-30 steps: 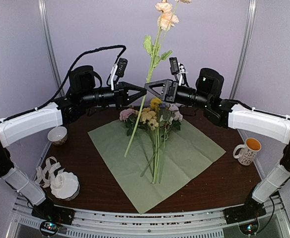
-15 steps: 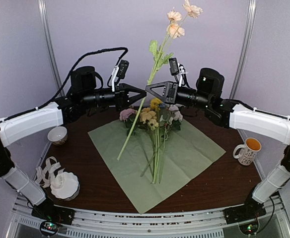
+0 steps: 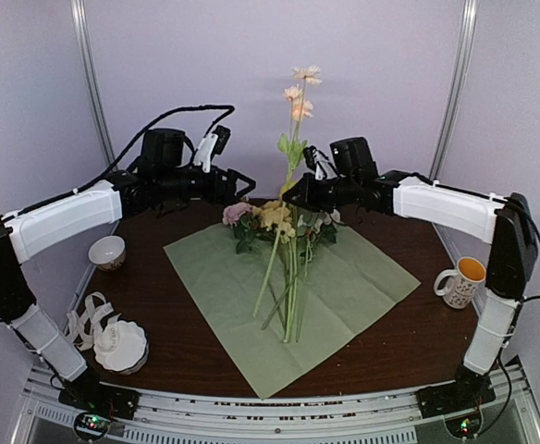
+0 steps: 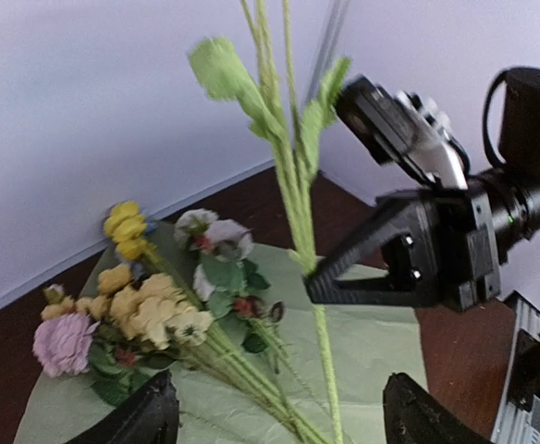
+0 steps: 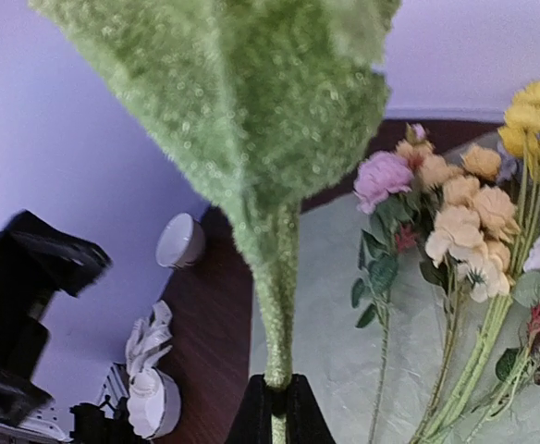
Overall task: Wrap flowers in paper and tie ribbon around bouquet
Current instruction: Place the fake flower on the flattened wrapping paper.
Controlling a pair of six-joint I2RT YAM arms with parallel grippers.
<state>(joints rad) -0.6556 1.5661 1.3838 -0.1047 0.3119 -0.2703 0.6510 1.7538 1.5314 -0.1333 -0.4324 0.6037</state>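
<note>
Green stem [image 4: 300, 199] just swapped hands; your left gripper [image 3: 245, 185] released; right gripper [image 4: 313, 277] pinches it, seemingly mid-stem; lay on paper [image 3: 344, 287] next.

One long green stem [image 3: 294, 139], peach blossoms on top, stands nearly upright, pinched in the closed right pincer [image 3: 291, 196]. Just below that pincer the other flowers [image 3: 279, 220] lie flat on the sage-green paper [image 3: 362, 287], stalks pointing away from it. The cream ribbon [image 3: 85, 319] lies crumpled well apart, far to its left.
</note>
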